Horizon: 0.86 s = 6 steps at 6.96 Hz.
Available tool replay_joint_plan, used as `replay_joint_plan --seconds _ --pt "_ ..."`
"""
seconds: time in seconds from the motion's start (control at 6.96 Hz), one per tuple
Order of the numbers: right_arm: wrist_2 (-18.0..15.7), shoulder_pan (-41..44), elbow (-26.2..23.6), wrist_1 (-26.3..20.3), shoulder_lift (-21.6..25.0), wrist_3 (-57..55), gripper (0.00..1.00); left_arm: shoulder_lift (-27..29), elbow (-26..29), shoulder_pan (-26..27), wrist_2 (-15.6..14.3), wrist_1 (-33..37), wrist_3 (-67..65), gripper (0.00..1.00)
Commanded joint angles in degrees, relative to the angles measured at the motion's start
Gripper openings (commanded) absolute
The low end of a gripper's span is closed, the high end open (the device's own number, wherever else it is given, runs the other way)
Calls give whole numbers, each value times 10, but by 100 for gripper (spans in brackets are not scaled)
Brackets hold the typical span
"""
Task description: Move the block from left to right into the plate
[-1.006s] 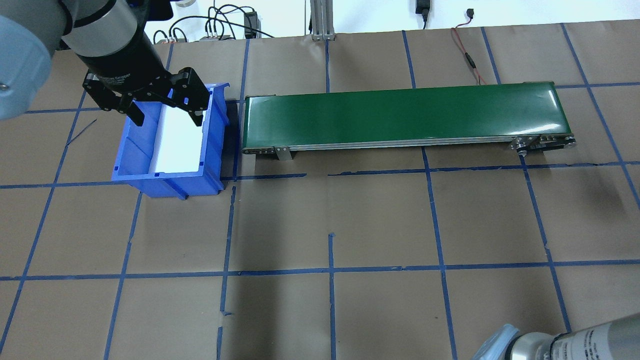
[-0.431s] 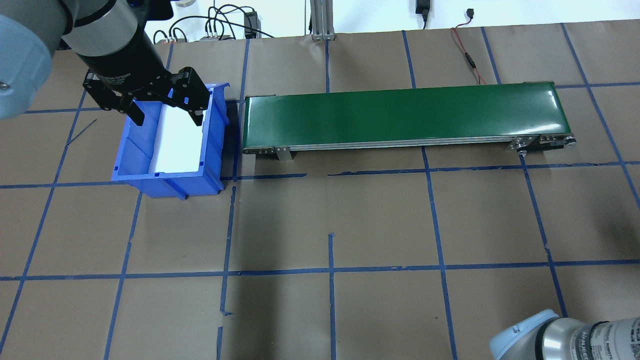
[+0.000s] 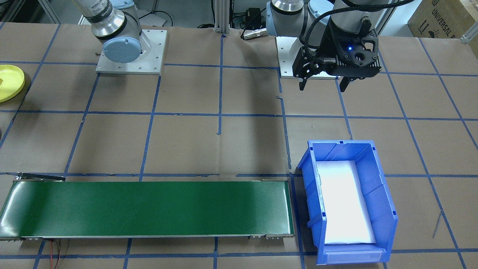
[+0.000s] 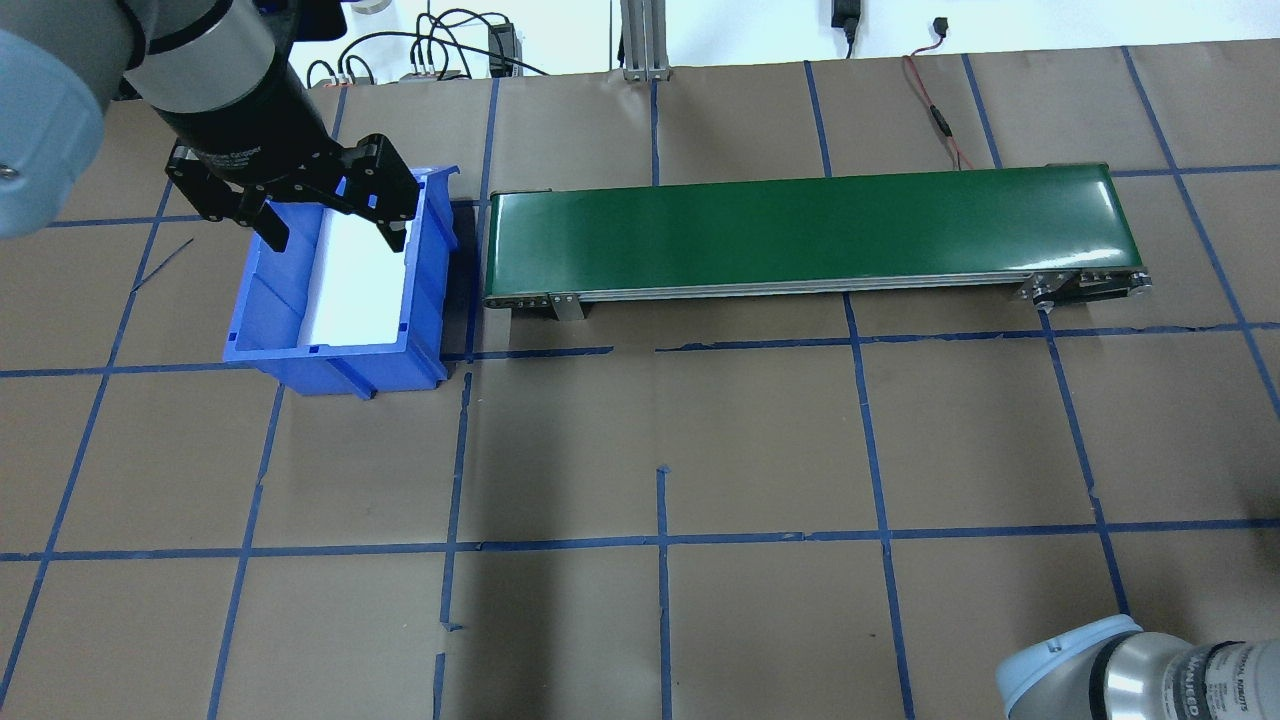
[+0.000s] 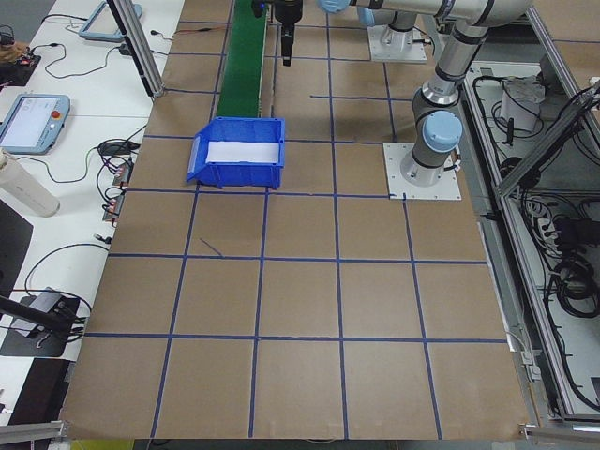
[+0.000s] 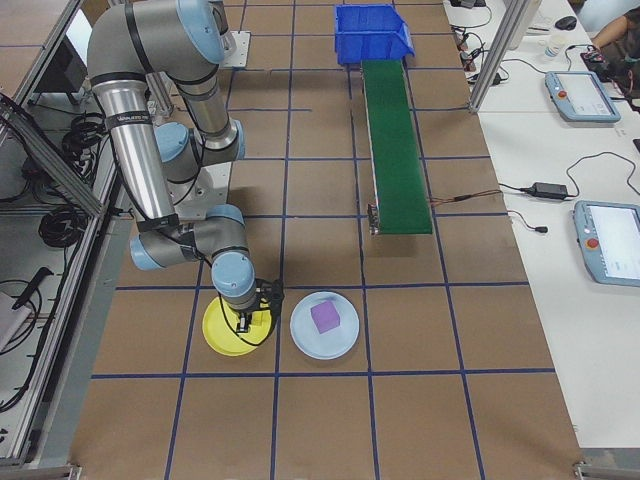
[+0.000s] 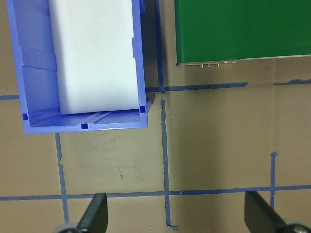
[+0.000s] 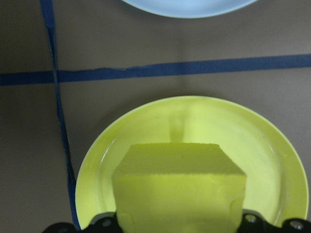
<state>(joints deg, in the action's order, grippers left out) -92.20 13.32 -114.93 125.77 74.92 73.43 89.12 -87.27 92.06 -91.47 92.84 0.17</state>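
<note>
Right arm elbow has slid rightward in the overhead view while the right gripper (image 8: 180, 228) holds its fingers clamped on the yellow block (image 8: 180, 187) just over the yellow plate (image 8: 282, 165), so release looks close; left gripper (image 4: 330, 230) unchanged, fingers spread, over the table beside the blue bin (image 4: 420, 340).

The block (image 8: 180, 187) sits between the fingers of the right claw (image 6: 243, 322), directly over the plate (image 8: 272, 160). A second plate (image 6: 325, 325) with another block (image 6: 325, 316) on it lies just beside this claw. The bin (image 4: 330, 290) lies to one side of the left claw (image 4: 330, 225), the conveyor (image 4: 800, 230) just beside it.
</note>
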Motion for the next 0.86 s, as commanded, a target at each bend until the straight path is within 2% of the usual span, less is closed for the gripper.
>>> replay_joint_plan --seconds 0.0,0.14,0.57,0.72 --pt "6 -17 -12 8 7 0 75 0 0 0 0 0 0 100" --pt "29 -17 -10 9 7 5 100 0 0 0 0 0 0 100" --pt "29 -1 -5 8 21 -21 100 0 0 0 0 0 0 100" --pt "22 48 -5 4 45 -53 100 0 0 0 0 0 0 100"
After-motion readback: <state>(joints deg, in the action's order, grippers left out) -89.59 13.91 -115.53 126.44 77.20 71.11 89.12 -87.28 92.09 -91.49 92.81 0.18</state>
